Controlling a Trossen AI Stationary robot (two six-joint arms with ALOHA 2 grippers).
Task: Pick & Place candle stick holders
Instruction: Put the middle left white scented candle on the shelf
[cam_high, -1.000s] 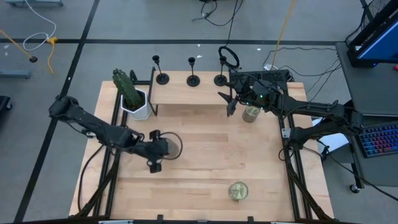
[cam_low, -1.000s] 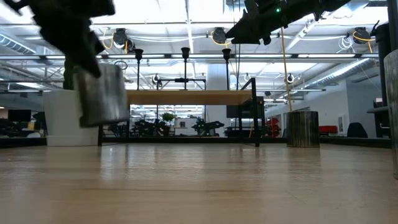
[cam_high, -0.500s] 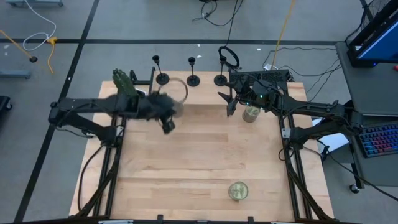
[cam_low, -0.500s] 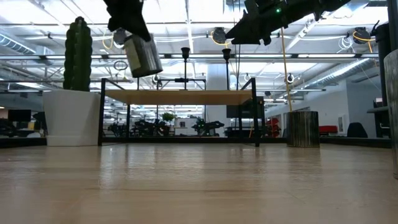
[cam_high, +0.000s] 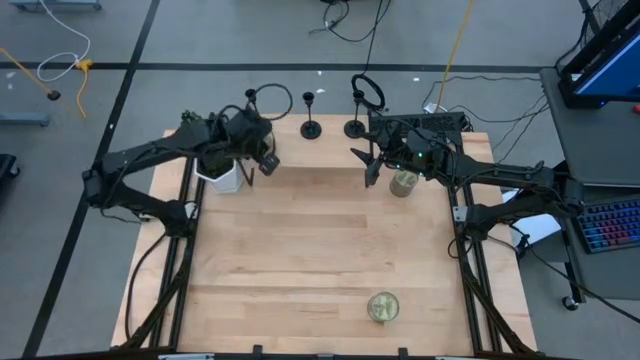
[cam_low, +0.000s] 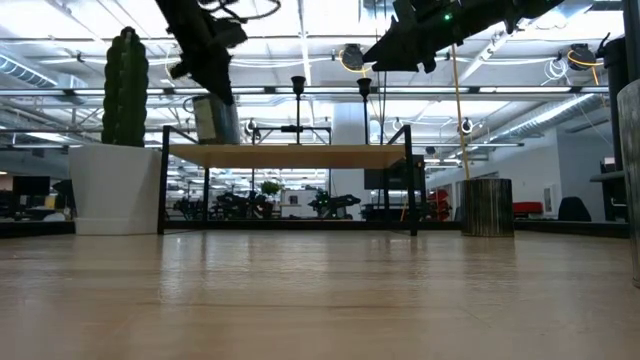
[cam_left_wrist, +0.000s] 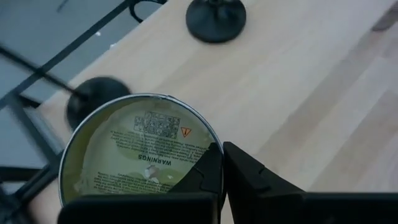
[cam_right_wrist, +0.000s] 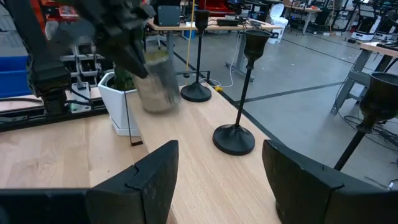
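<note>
Left gripper (cam_high: 262, 152): fingers clamped on a greenish-gold jar (cam_left_wrist: 140, 152), above the raised shelf (cam_high: 310, 155) end nearest the potted plant (cam_high: 205, 140).
Left wrist view only: jar's warning label.
Candle stick holders (cam_high: 311, 128): on the shelf's far edge.
Right gripper (cam_high: 368, 165): fingers spread, empty, above the shelf's other end.
Other jars (cam_high: 404, 182): on the counter (cam_high: 320, 260); contents unseen.

The high view looks straight down on the whole table (cam_high: 320, 260) from far above. The low view sits at tabletop height, facing level across the boards toward the raised shelf (cam_low: 290, 155) and the room. Each wrist view looks forward, close over its own 2 fingers (cam_right_wrist: 152, 180). All 4 views share the shelf; both wrist views frame holders (cam_right_wrist: 235, 137) just beyond the fingers.
</note>
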